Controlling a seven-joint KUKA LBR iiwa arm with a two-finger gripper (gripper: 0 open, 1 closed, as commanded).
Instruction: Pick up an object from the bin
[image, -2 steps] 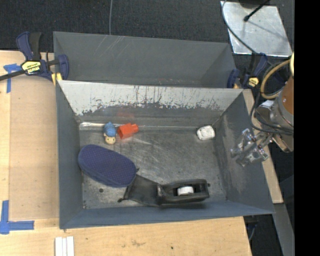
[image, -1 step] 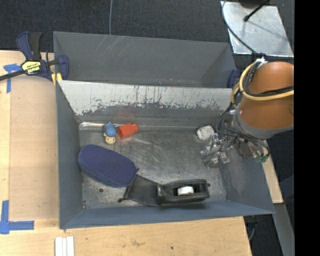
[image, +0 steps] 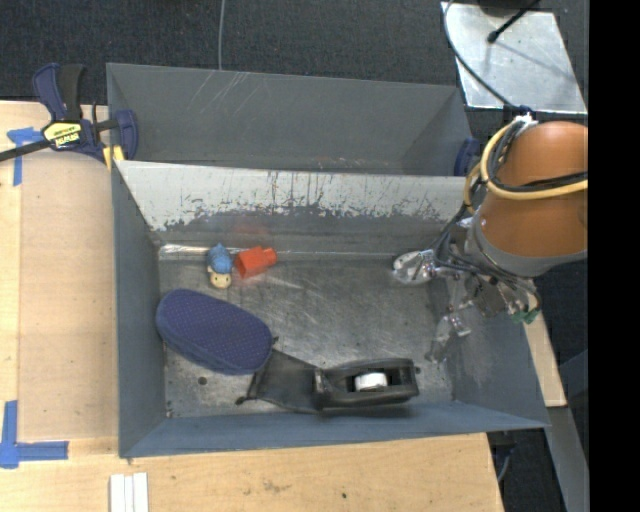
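At the bin's (image: 138, 320) right side the jaws hang near the black tape dispenser (image: 366, 386); open or closed, I cannot tell.

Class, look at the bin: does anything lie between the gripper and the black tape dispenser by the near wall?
Nothing visible does. The gripper hangs at the right side, just up and right of the tape dispenser, with only bare bin floor between them. The blue oval pouch and the orange piece lie further left.
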